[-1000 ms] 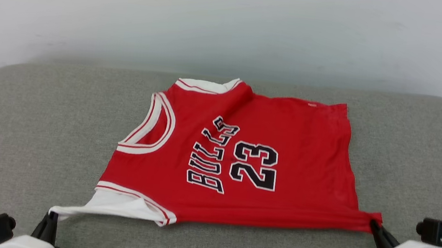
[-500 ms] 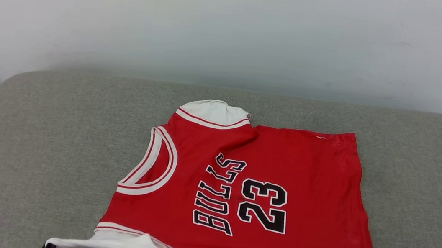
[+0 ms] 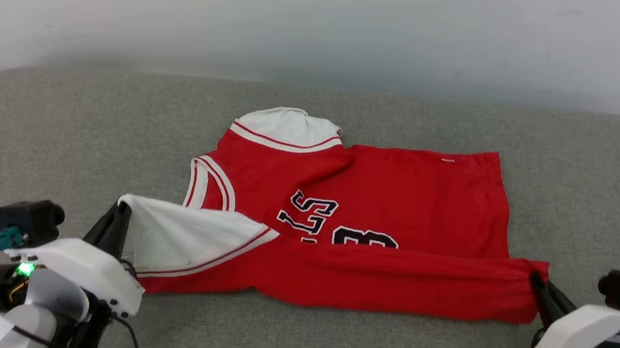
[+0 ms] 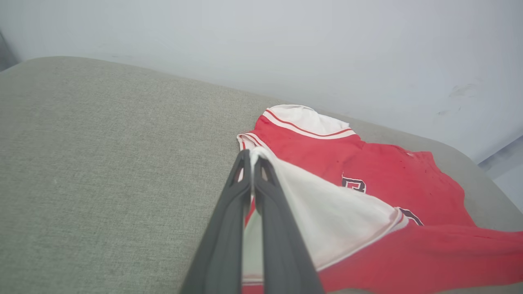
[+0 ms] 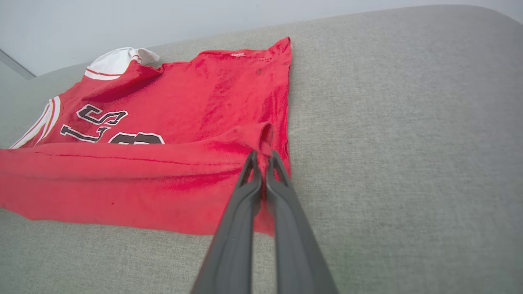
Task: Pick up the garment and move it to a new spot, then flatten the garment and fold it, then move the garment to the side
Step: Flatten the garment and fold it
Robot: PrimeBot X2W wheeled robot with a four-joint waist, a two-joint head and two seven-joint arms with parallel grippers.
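Left gripper (image 3: 121, 211) is pinching the garment's (image 3: 414, 193) white sleeve and right gripper (image 3: 535, 279) its hem corner. The near edge is hanging between them, with bare cushion (image 3: 55, 125) lying outside both.

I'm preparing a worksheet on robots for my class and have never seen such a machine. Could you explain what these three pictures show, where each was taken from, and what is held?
This robot has two arms, each ending in a gripper with two long dark fingers. The wide picture comes from its head camera, looking down; the other two come from wrist cameras looking along each gripper's fingers. On the grey fabric cushion lies a red jersey-style T-shirt with white sleeves and black lettering. The left gripper is shut on a white sleeve, the right gripper on a red hem corner, holding the near edge over the print.
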